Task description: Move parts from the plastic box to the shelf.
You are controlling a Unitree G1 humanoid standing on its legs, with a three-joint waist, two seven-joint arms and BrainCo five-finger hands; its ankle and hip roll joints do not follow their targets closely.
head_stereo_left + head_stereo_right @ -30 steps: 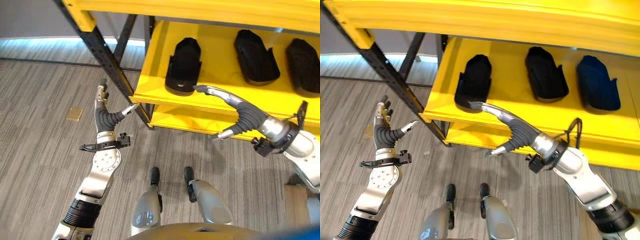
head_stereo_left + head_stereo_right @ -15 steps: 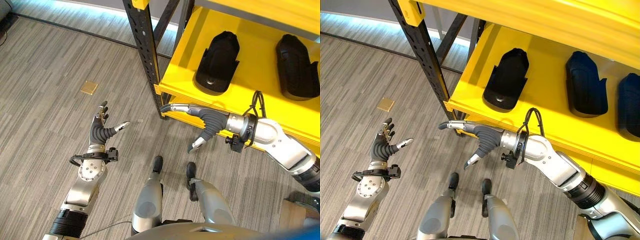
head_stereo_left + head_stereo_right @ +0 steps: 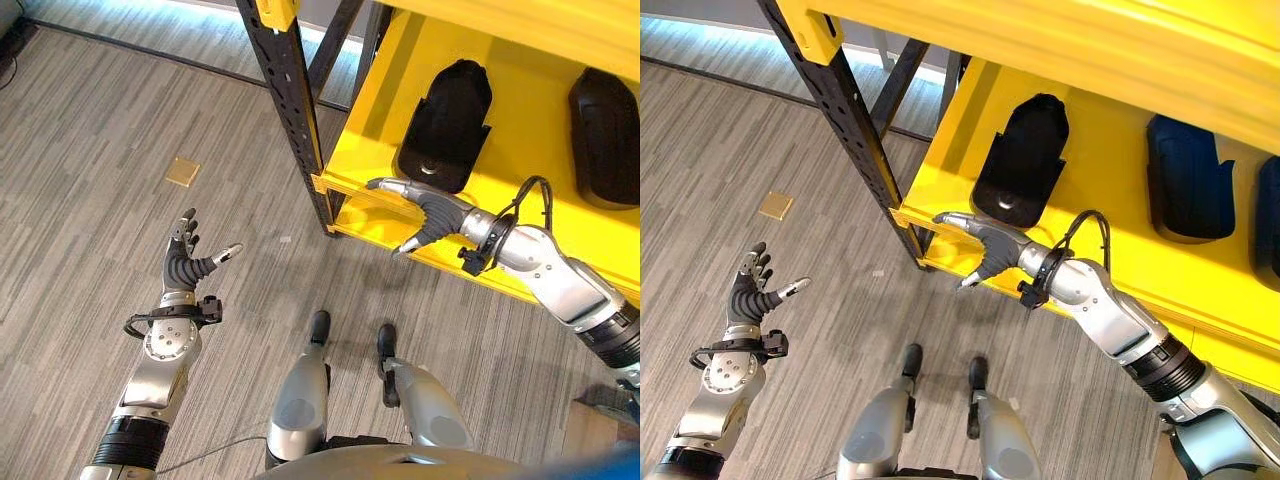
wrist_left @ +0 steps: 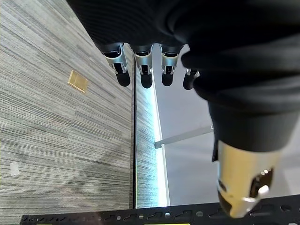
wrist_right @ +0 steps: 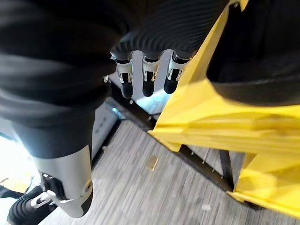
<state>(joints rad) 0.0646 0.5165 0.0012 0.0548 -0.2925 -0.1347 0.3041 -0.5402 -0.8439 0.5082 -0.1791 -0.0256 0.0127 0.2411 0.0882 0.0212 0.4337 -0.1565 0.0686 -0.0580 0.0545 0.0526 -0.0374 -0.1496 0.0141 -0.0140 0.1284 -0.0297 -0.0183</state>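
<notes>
The right robot hand [image 3: 425, 208] reaches across the front lip of the yellow shelf [image 3: 520, 170], its fingers straight and spread, its thumb angled down toward the floor; it holds nothing, and its fingertips [image 3: 945, 218] lie at the shelf edge near the shelf's left corner. Whether they rest on the lip or hover just above it cannot be told. In the right wrist view the same fingers [image 5: 146, 75] extend in a straight row beside the yellow edge, with nothing between them and the thumb. Just beyond this hand, toward 12 o'clock, a black moulded part [image 3: 447, 125] lies flat on the shelf board, apart from the fingers. A second black part [image 3: 606, 135] lies on the same board toward 3 o'clock of the first, well apart from it; the right eye view shows a third part [image 3: 1270, 225] at the frame edge. A black perforated upright [image 3: 290, 110] carries the shelf's left corner. The left robot hand [image 3: 183, 262] is raised over the grey striped floor [image 3: 90, 150] at 9 o'clock of the scene, well apart from the shelf, fingers straight and fanned, thumb out, palm bare. A small tan square [image 3: 182, 171] lies on the floor toward 12 o'clock of that hand.
</notes>
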